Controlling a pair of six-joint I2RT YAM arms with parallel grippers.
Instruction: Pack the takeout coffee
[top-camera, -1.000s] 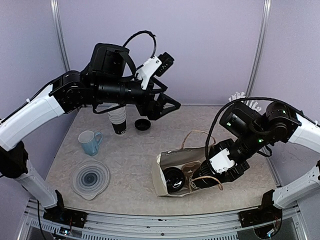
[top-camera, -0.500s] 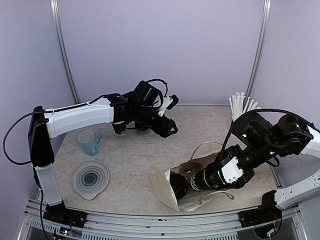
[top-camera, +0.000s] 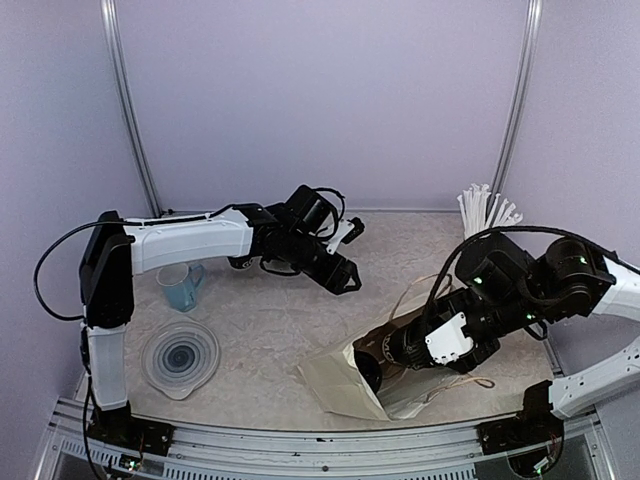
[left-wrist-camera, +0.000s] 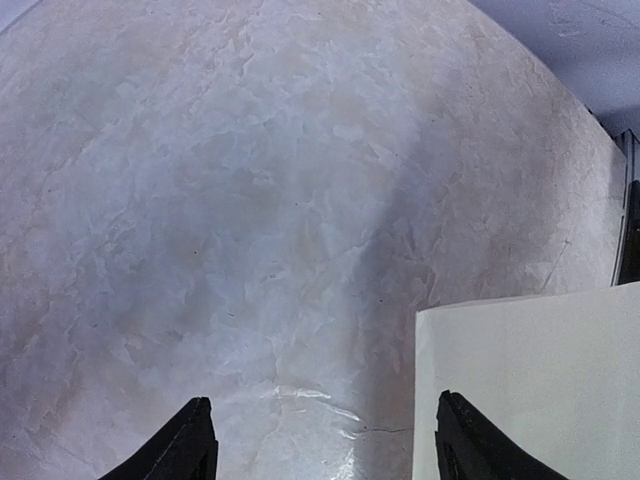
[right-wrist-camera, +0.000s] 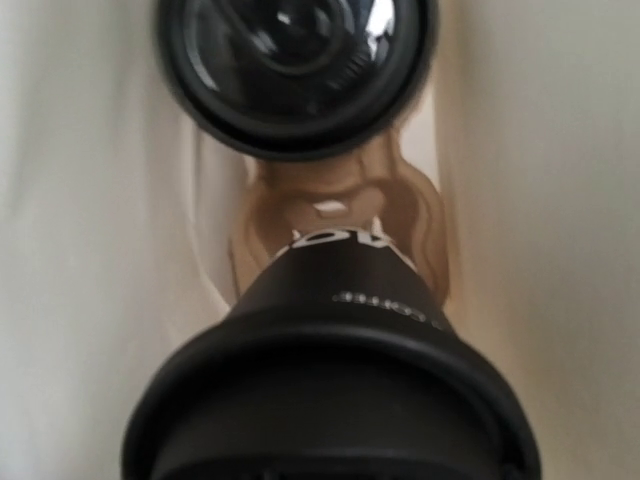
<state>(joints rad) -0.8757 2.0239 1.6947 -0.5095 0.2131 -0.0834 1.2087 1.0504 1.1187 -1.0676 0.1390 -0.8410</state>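
A black lidded takeout coffee cup fills the right wrist view, lying lengthwise inside a cream paper bag. My right gripper is shut on this cup at the bag's mouth; its fingers are hidden. Deeper in the bag sits a second lidded cup on the brown pulp carrier tray. My left gripper hovers low over the table left of the bag and is open, with nothing between its fingertips. A corner of the bag shows beside its right finger.
A blue mug and a clear round lid lie at the left. White straws stand at the back right. A stack of cups is mostly hidden behind the left arm. The bag's handles loop upward.
The left arm has dropped from high up, jaws slightly narrower. The right arm has kept hold of the cup in the bag, which has tipped and shifted.
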